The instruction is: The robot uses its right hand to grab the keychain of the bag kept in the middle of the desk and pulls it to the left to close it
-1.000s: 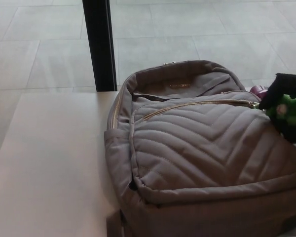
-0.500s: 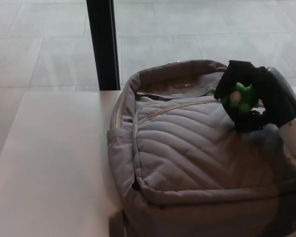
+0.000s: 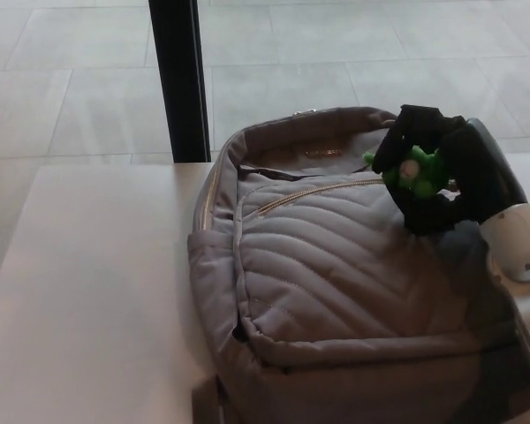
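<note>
A grey quilted backpack (image 3: pixel 336 274) lies flat in the middle of the white desk (image 3: pixel 88 291), its top toward the far edge. A gold zip line (image 3: pixel 314 193) runs across its front pocket. My right hand (image 3: pixel 428 172) comes in from the right and is shut on the green keychain (image 3: pixel 412 170), a small green figure with a pink spot, held just above the right part of the zip. The zip slider itself is hidden behind the hand. My left hand does not show.
A black post (image 3: pixel 181 79) stands behind the desk's far edge, just left of the bag. Pale tiled floor (image 3: pixel 71 88) lies beyond. Bare desk surface stretches to the left of the bag.
My right hand has carried the green keychain leftward along the pocket zip, from the bag's right edge to above its upper right part. The bag has stayed in place.
</note>
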